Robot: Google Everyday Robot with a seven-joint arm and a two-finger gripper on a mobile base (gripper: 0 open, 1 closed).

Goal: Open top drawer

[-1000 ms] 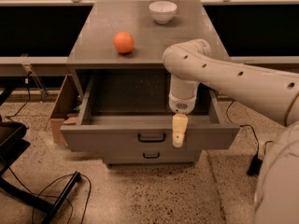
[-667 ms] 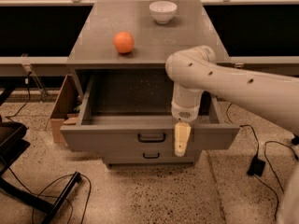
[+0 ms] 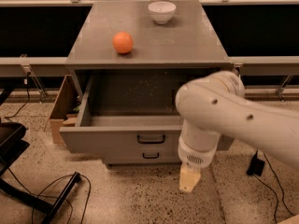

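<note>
The top drawer [image 3: 117, 141] of the grey cabinet stands pulled far out. Its deep grey, white-speckled interior [image 3: 135, 97] shows and looks empty. A small black bar handle [image 3: 151, 138] sits in the middle of its front. A narrower drawer [image 3: 150, 156] shows below it, shut. My gripper [image 3: 189, 180] hangs from the white arm in front of the cabinet, to the right of the handle and well above the floor. It touches nothing.
An orange [image 3: 123, 42] and a white bowl [image 3: 161, 11] sit on the cabinet top [image 3: 187, 45]. A cardboard box [image 3: 61, 107] stands left of the cabinet. Black cables and a dark stand [image 3: 28, 190] lie on the speckled floor at lower left.
My arm has drawn back from the drawer front, and the gripper now sits further right. The drawer stays open.
</note>
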